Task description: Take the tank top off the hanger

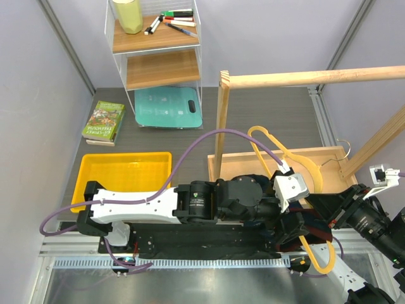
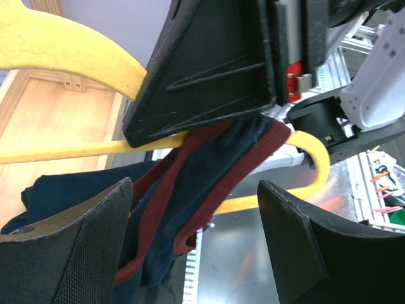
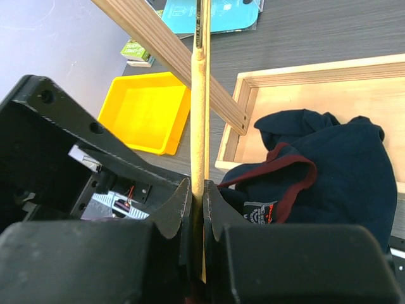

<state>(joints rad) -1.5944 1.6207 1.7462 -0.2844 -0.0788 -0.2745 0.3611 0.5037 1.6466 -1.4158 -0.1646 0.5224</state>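
tank top (image 2: 209, 171) limp over thin yellow hanger (image 2: 63, 47)

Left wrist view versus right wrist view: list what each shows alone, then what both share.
Only the left wrist: a red-trimmed strap of the tank top draped over the hanger, ahead of the open left tool. Only the right wrist: the yellow bin, the teal cutting board, the wooden brace. Both: tank top, hanger, wooden tray.

One tank top (image 3: 342, 164) and one yellow hanger (image 1: 314, 172) are showing at the wooden box (image 1: 243, 166), one yellow bin (image 1: 123, 174) and one book (image 1: 104, 121) are lying to its left, and beyond it one teal board (image 1: 168, 107) is leaning by one shelf rack (image 1: 161, 71), which is holding one cup (image 1: 128, 14) and about five markers (image 1: 174, 22).
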